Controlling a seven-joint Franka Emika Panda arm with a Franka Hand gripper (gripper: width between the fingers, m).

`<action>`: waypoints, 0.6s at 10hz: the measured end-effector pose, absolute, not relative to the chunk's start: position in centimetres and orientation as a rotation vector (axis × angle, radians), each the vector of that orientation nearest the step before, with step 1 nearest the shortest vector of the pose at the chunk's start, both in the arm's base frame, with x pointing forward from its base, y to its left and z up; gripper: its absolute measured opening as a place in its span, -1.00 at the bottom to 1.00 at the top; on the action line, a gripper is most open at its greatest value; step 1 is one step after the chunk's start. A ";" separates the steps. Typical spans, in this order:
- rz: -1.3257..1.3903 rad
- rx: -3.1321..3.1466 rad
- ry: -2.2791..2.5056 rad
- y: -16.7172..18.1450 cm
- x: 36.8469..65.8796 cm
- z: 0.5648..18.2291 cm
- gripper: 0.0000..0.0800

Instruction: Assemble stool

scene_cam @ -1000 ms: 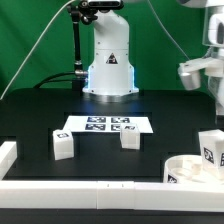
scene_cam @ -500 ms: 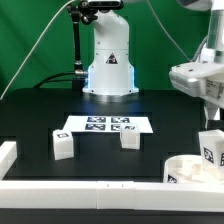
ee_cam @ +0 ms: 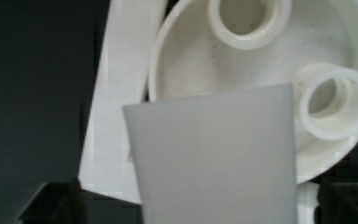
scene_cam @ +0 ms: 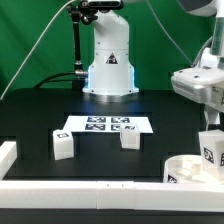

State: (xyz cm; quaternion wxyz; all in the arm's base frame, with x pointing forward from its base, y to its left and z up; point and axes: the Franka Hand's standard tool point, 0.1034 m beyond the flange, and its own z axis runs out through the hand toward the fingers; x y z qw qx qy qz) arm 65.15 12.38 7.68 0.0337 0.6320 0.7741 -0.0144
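The round white seat (scene_cam: 186, 166) lies at the exterior view's lower right. One white block leg (scene_cam: 211, 150) stands upright at its right side. Two more tagged legs (scene_cam: 63, 145) (scene_cam: 130, 138) lie loose on the black table. My gripper (scene_cam: 208, 120) hangs just above the upright leg. In the wrist view the leg (ee_cam: 211, 150) fills the space between my dark fingers (ee_cam: 55, 205), with a gap showing on each side. The jaws are open. Behind it the seat (ee_cam: 185, 70) shows two round sockets.
The marker board (scene_cam: 105, 125) lies mid-table in front of the robot base (scene_cam: 108, 60). A long white border rail (scene_cam: 80, 190) runs along the near edge, and another rail piece (scene_cam: 7, 155) sits at the exterior view's left.
My gripper has come down at the exterior view's right, toward the upright leg. The parts on the table have not moved.
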 end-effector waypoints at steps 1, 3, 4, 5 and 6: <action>-0.046 1.947 2.379 12.2 65.2 7.7 0.62; -0.057 1.952 2.380 12.0 65.0 7.6 -0.15; -0.060 1.954 2.379 11.9 65.0 7.6 -0.15; -0.060 1.958 2.377 11.9 65.0 7.6 -0.15; -0.058 2.001 2.339 11.9 65.0 7.6 -0.15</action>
